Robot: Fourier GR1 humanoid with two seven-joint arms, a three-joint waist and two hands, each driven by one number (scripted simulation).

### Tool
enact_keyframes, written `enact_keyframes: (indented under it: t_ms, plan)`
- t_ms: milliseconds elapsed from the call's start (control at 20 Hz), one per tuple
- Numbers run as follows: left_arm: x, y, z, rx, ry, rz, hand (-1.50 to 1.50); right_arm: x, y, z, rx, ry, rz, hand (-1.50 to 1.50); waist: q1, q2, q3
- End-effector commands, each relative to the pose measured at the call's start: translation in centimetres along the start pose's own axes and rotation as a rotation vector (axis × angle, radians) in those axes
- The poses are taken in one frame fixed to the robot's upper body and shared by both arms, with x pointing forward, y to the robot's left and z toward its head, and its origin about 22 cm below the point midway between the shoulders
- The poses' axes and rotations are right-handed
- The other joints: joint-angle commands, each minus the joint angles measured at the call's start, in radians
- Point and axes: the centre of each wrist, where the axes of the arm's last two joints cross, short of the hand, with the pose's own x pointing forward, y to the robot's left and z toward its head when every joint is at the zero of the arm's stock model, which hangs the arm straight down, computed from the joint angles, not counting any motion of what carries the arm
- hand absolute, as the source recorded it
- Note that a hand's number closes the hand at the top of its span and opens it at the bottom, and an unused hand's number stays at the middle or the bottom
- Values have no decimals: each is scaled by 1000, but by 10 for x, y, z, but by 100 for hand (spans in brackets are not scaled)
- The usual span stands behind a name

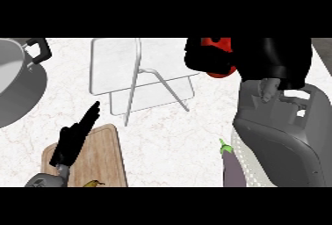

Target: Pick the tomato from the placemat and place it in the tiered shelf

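Your right robot hand (241, 57) is curled round the tomato (217, 44), with the tiered shelf (139, 74) just left of it. Release early or clip the frame, and the tomato could roll across the counter (188, 136).

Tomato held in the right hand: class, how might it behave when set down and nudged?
The tomato looks round and smooth, so it would probably roll if nudged. The right hand curls round most of it, so it is likely small and light.
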Motion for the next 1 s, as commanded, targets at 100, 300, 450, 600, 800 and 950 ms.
enact_keyframes:
  t_ms: [100, 300, 450, 600, 800, 950]
  plan:
    - [-9, -1, 4, -26, 13, 3, 0, 22, 21, -53, 21, 43, 53, 150, 5, 3, -2]
    - [-2, -22, -5, -19, 3, 9, 0, 26, 49, -82, 95, 26, 79, 150, 18, 9, -2]
    - [-7, 1, 2, -12, 4, 6, 0, 17, 70, -92, 138, 2, 81, 150, 12, 7, -1]
    - [6, -4, -3, -18, -7, 19, 0, 36, 97, -91, 184, 21, 109, 150, 23, 9, -2]
    - [-9, -15, 0, -29, -3, 6, 0, 21, 121, -102, 231, 45, 108, 150, 24, 12, -2]
    - [-5, -13, -2, -55, -8, 0, 0, 15, 117, -106, 304, 87, -134, 150, 50, 18, -1]
